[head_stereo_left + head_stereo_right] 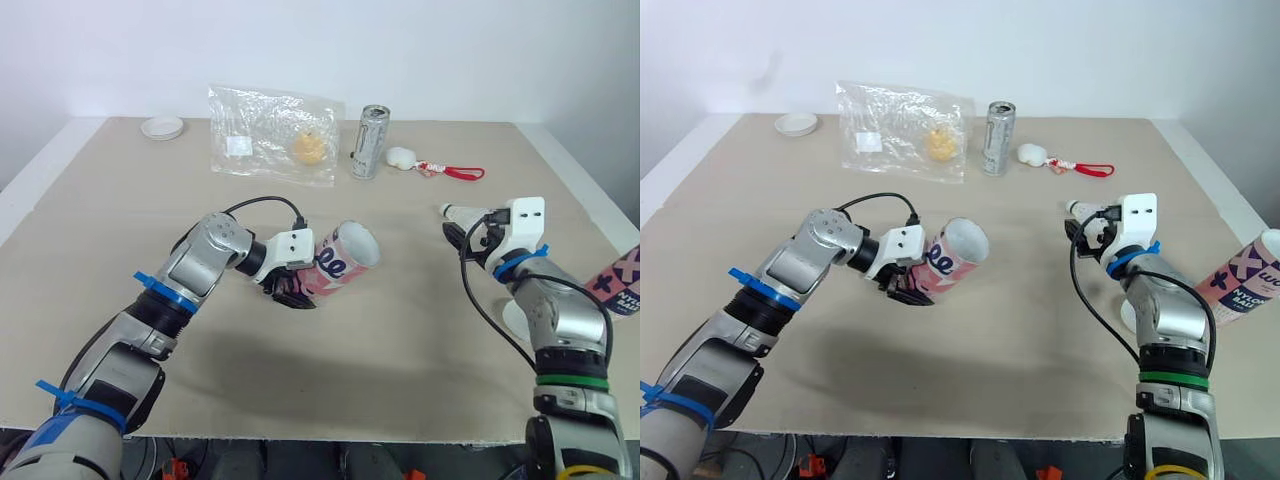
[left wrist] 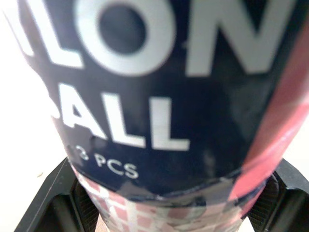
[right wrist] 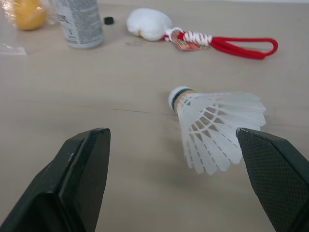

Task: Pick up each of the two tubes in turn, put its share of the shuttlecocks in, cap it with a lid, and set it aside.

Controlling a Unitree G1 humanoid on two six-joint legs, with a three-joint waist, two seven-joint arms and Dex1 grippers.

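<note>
Back left of the counter, well apart from the work: a small white disc, likely a lid, parked there for capping later. Next along the back, a clear bag with something yellow inside, then an upright can and a white lump on a red cord, all out of the arms' way.

Nearer, left of centre: left pincer clamped around the bottom end of the pink tube, apparently lifted off the counter. Tilted with the open mouth up and toward the right arm, seemingly to offer an easy target for loading. No lid on it yet.

Right of centre: right pincer spread wide with nothing between its fingers, hovering low just short of a white shuttlecock lying on its side on the counter. Lined up to straddle the skirt, by the look of it, with the cork end turned away. Probably about to close and carry it across to the tube. Worth a gentle squeeze, given the thin skirt.

Far right edge: second tube, upright, waiting its turn.
</note>
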